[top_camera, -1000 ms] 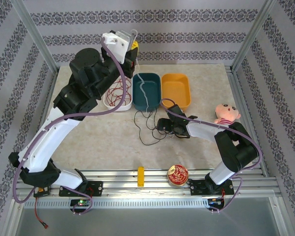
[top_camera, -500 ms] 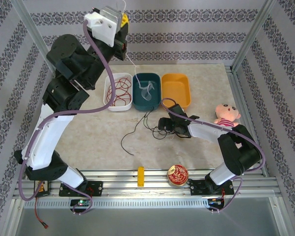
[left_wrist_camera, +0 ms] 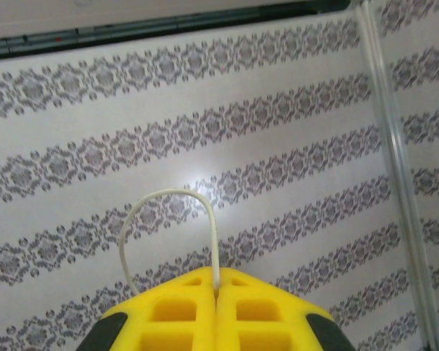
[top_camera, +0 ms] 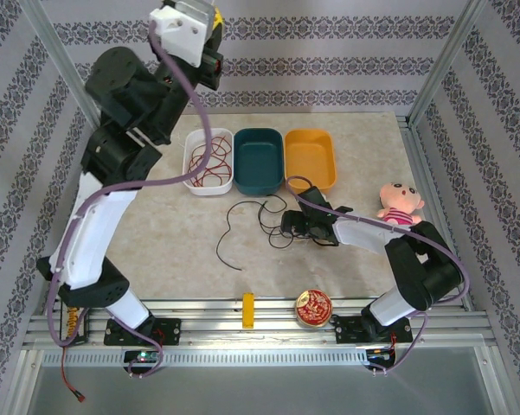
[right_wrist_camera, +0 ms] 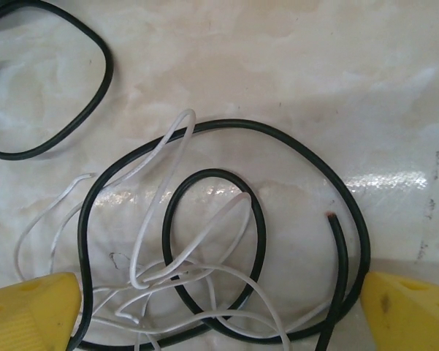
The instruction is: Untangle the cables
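about a third done, by my reading: the red cable [top_camera: 209, 161] lies coiled alone in the white tub [top_camera: 209, 190], clear of the others, while the teal tub [top_camera: 258, 164] and the orange tub [top_camera: 310, 160] beside it look empty. the left pincer [left_wrist_camera: 216, 292] is raised high toward the back wall with its yellow fingers pressed together on a loop of white cable [left_wrist_camera: 168, 192]; whether that length runs down to the heap i cannot trace, it is too thin from above. on the tabletop [top_camera: 173, 233], in front of the tubs, the black cable [right_wrist_camera: 237, 122] sprawls in loops, one loose end trailing off to the left. the right pincer [right_wrist_camera: 219, 292] sits low over the knot with its fingers spread wide apart, gripping nothing, and between them thin white loops thread over and under the black rings. so what is left, as i judge it, is parting white from black and then putting each in a tub of its own.
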{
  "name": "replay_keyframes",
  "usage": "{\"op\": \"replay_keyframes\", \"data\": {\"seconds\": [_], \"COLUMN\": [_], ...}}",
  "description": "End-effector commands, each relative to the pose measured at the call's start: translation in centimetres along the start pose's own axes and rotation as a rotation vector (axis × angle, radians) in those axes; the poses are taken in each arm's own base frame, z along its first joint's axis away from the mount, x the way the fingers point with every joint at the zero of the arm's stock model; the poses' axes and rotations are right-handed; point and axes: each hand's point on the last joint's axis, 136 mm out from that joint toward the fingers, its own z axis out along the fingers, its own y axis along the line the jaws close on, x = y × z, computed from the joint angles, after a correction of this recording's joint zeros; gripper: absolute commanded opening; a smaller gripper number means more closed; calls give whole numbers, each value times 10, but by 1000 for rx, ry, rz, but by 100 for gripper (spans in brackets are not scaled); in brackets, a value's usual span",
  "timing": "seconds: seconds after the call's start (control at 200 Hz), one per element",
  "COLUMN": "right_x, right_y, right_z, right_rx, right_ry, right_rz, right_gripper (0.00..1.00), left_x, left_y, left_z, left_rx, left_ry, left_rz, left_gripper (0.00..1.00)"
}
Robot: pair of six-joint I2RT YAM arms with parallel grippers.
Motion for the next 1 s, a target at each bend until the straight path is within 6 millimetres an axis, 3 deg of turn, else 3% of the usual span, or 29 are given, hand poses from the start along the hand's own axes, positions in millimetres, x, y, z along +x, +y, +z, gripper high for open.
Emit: {"op": "replay_keyframes", "data": {"seconds": [0.0,0.635,0.859,0.994], "right_x": [-5,1,-4,-4], "right_y": [-2,-28,-31,-35], "right_z": [-13,-40,-56,-61], "right_rx": [3,49,40,45], "right_ry": [-28,-78,-121,-133], "right_rz": [-7,41,48,56], "right_gripper": [98,98,98,98], "left_x": [34,164,215,230], "left_y": [-9,-38,-48,-56], "left_z": [24,108,123,126], "left_rx": [23,30,42,59], "left_ry": [63,258,343,374], "left_rz": [-33,-74,-108,-116], "left_gripper": [0,0,0,0]}}
